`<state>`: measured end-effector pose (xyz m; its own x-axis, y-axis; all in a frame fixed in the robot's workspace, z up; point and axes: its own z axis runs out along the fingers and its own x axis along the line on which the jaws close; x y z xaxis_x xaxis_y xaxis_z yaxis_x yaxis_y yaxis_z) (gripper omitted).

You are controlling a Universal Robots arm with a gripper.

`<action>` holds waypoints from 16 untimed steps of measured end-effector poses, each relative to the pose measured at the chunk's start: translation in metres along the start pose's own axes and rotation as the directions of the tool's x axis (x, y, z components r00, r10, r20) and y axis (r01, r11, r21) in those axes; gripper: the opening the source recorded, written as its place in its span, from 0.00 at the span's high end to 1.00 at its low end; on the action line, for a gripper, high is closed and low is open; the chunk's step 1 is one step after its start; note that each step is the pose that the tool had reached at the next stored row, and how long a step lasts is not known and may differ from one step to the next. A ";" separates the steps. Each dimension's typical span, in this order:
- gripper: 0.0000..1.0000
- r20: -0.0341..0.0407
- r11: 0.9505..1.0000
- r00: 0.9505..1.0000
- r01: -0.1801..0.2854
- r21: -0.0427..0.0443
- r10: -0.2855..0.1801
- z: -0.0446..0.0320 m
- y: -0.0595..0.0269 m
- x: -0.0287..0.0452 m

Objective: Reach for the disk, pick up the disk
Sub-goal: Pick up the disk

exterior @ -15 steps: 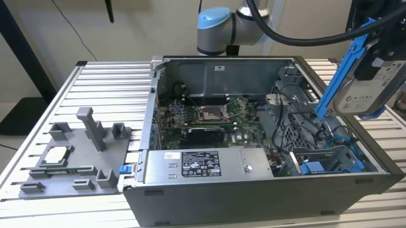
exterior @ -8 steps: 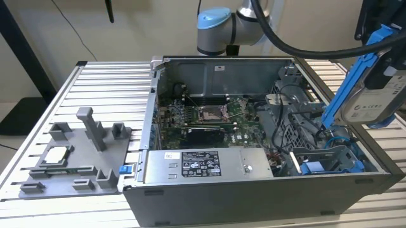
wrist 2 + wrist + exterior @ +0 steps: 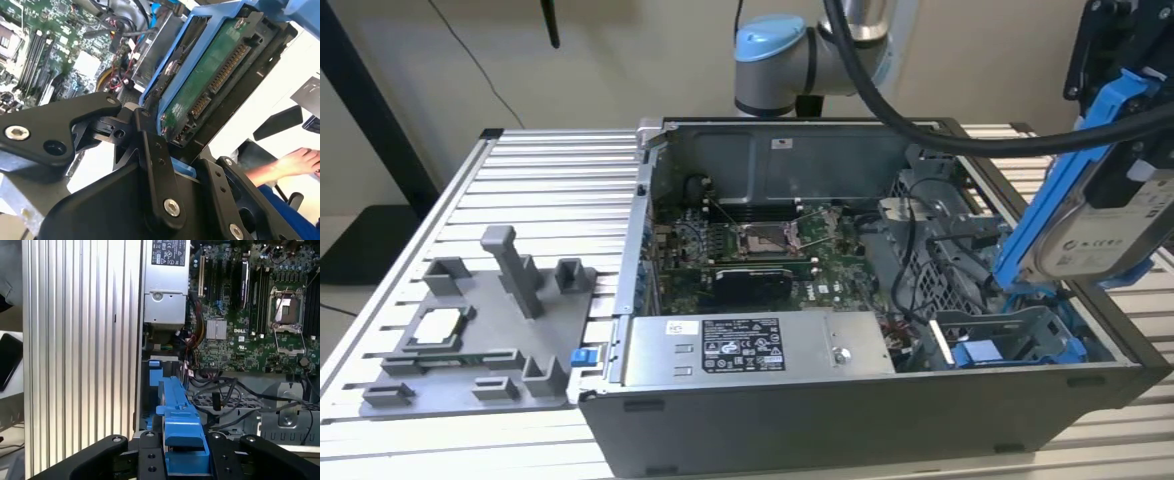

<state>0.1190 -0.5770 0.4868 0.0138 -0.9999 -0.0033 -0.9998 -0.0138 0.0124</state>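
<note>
Note that the gripper [image 3: 186, 452] has its fingers [image 3: 150, 460] clamped on the disk [image 3: 1101, 215]. The disk hangs upright at the right edge of the exterior view, above the open computer case [image 3: 854, 400] on the table [image 3: 520, 190].

Exterior view: I get soft, even room light, no hard shadows. The slatted table [image 3: 507, 190] looks washed out toward its far left corner, w/ pale glare on the ribs. Inside the computer case [image 3: 854, 420] it's dimmer, the motherboard [image 3: 761, 250] sits in shade. Pic slightly soft overall. Second wrist view: bright area behind is blown out to white, the black gripper [image 3: 150, 170] up close is dark and a bit blurred. First wrist view: table slats gleam, board beyond is fairly crisp.
</note>
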 end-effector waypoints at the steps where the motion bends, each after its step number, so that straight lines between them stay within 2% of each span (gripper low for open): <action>1: 1.00 0.000 1.000 1.000 0.000 0.000 0.000 0.0006 0.0011 0.0015; 10: 1.00 0.001 0.999 0.999 -0.034 0.000 0.034 0.0069 0.0064 0.0050; 16: 1.00 0.001 0.999 0.999 -0.037 0.000 0.037 0.0073 0.0071 0.0053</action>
<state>0.1119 -0.5824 0.4796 -0.0231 -0.9997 -0.0037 -0.9997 0.0231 0.0124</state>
